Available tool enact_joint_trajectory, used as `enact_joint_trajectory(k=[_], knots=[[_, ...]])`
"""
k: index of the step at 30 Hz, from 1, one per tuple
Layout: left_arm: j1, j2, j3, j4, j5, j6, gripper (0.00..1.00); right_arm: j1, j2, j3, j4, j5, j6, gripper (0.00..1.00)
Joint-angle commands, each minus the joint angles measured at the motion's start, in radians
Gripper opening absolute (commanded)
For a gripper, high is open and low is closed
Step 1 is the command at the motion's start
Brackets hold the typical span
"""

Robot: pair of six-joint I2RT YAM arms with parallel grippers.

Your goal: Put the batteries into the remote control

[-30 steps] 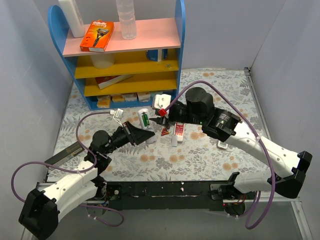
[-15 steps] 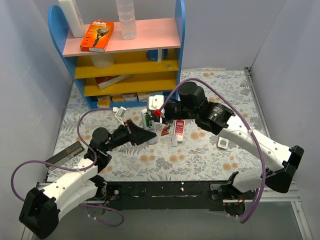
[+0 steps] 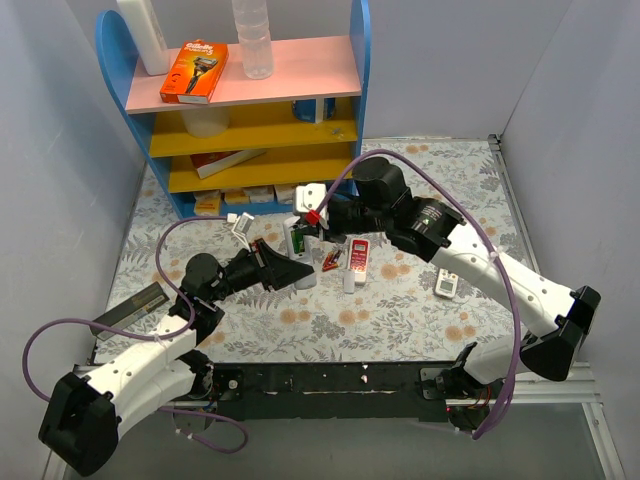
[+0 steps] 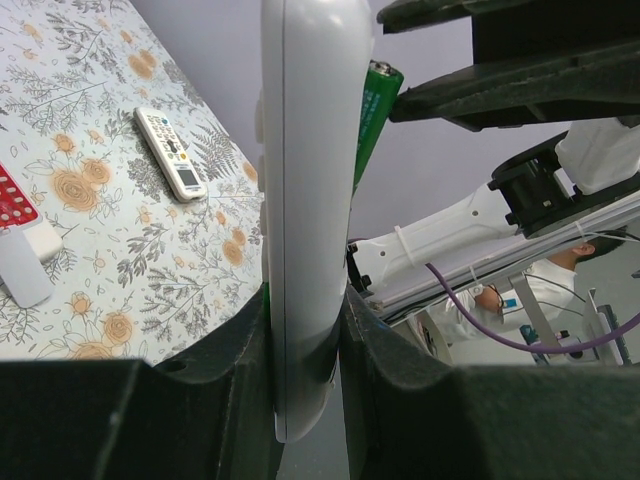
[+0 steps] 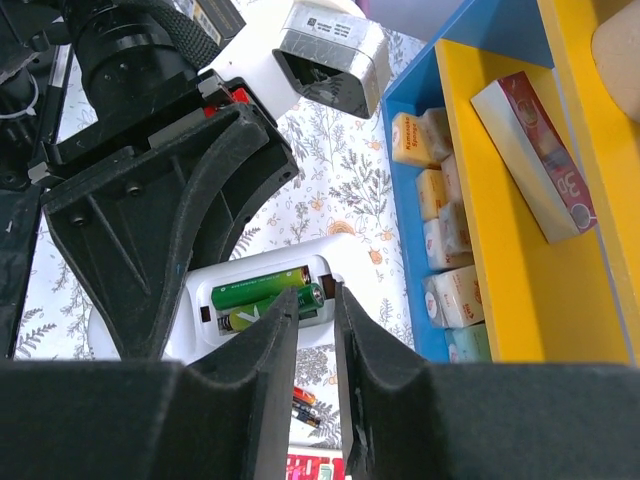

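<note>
Left gripper [image 4: 303, 310] is clamped tight on one end of the remote control [image 4: 305, 150] and holds it upright, edge-on to its wrist cam, above the table [image 3: 400, 300] just in front of the shelf [image 3: 250, 135]. The back compartment is open, with two green batteries [image 5: 262, 296] in it, one lying flat, the lower one tilted with one end sticking out. Right gripper [image 5: 312, 292] is at a slim gap, tips at the end of the lower battery — can't tell if it's actually gripping it.

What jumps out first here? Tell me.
The slim white oblong remote control, clamped in the left gripper mid-scene, its open back showing two green cylindrical batteries. The right gripper sits right at them. Behind stands a blue shelf unit with pink and yellow boards.
</note>
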Motion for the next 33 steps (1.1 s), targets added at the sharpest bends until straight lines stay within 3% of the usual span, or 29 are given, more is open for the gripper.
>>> enact_joint_trajectory(k=[1, 16, 24, 33], knots=[[0.0, -0.004, 0.042, 0.044, 0.015, 0.012, 0.0, -0.014, -0.002, 0.027, -0.004, -0.021, 0.011, 0.27], [-0.001, 0.019, 0.04, 0.097, 0.02, -0.017, 0.0, -0.019, -0.031, -0.031, -0.001, -0.032, 0.049, 0.23], [-0.001, 0.025, 0.042, 0.07, 0.018, -0.011, 0.0, -0.018, -0.045, 0.007, 0.009, -0.021, 0.049, 0.35], [0.0, 0.034, 0.05, 0.061, 0.026, -0.01, 0.0, -0.018, -0.017, 0.056, 0.004, -0.056, 0.043, 0.35]])
